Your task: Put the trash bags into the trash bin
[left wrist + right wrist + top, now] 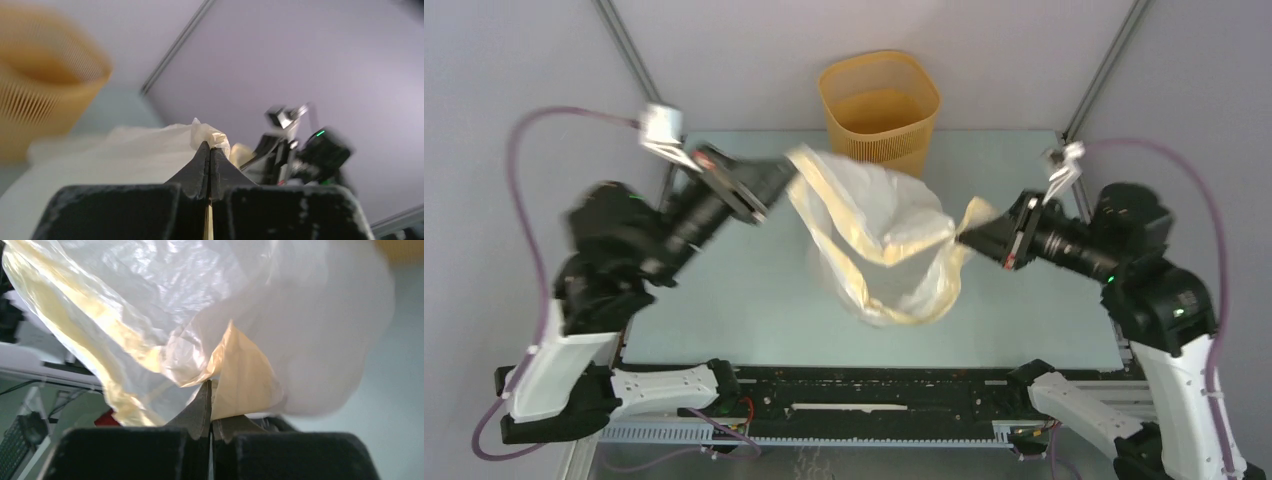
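Note:
The trash bag [894, 225] is thin, cream-white and crinkly with a pale yellow rim band. It hangs stretched between both grippers above the table, its mouth open toward the near side. My left gripper [786, 172] is shut on the bag's left rim, seen pinched in the left wrist view [210, 146]. My right gripper [964, 238] is shut on the right rim, seen in the right wrist view [210, 385]. The orange-yellow trash bin [879, 108] stands upright at the table's far edge, just behind the bag. It also shows blurred in the left wrist view [45, 85].
The pale table [724, 310] has metal frame posts [629, 50] at its far corners and grey walls behind. A black rail with wiring [874, 395] runs along the near edge between the arm bases.

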